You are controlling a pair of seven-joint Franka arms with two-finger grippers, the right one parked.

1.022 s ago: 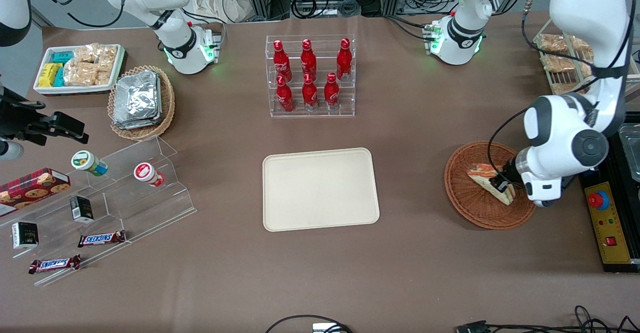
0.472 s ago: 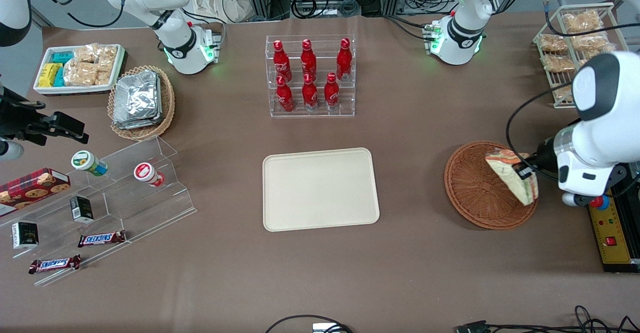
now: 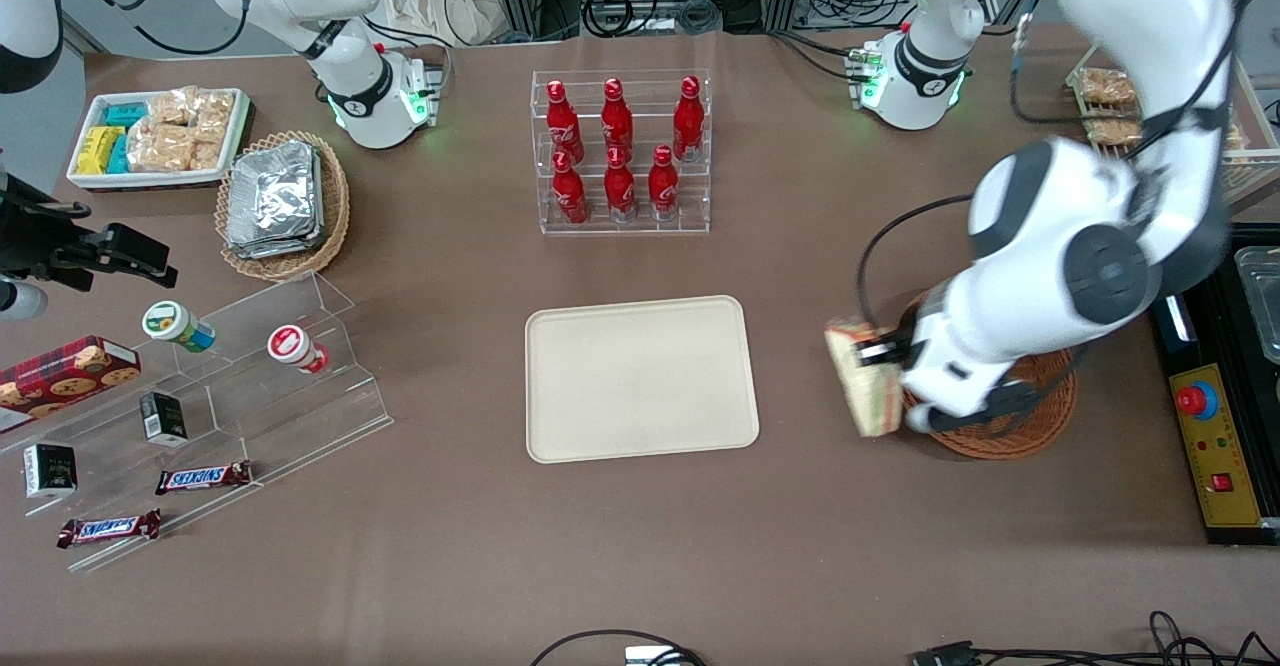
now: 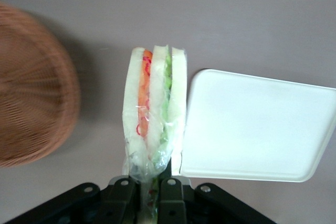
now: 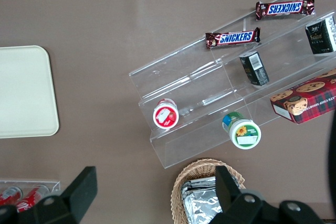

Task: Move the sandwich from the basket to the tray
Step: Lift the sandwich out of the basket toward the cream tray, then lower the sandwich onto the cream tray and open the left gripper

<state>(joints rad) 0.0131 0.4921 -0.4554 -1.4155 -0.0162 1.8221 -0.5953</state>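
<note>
My left gripper point(image 3: 880, 356) is shut on the wrapped sandwich point(image 3: 862, 381) and holds it in the air between the reddish-brown basket point(image 3: 1020, 424) and the cream tray point(image 3: 640, 378). In the left wrist view the sandwich point(image 4: 155, 108) hangs from my gripper point(image 4: 149, 187), showing pale bread with orange and green layers; the basket point(image 4: 31, 85) and the tray point(image 4: 257, 127) lie below it on either side. The arm hides much of the basket in the front view. The tray also shows in the right wrist view point(image 5: 23, 93).
A clear rack of red bottles point(image 3: 620, 151) stands farther from the front camera than the tray. A tan basket of foil packs point(image 3: 280, 201), a white snack tray point(image 3: 155, 136) and a clear stepped shelf point(image 3: 210, 396) lie toward the parked arm's end. A control box point(image 3: 1215, 446) sits by the basket.
My gripper has lifted the sandwich out of the basket and carried it over the basket's rim toward the tray. The arm has moved up and toward the tray.
</note>
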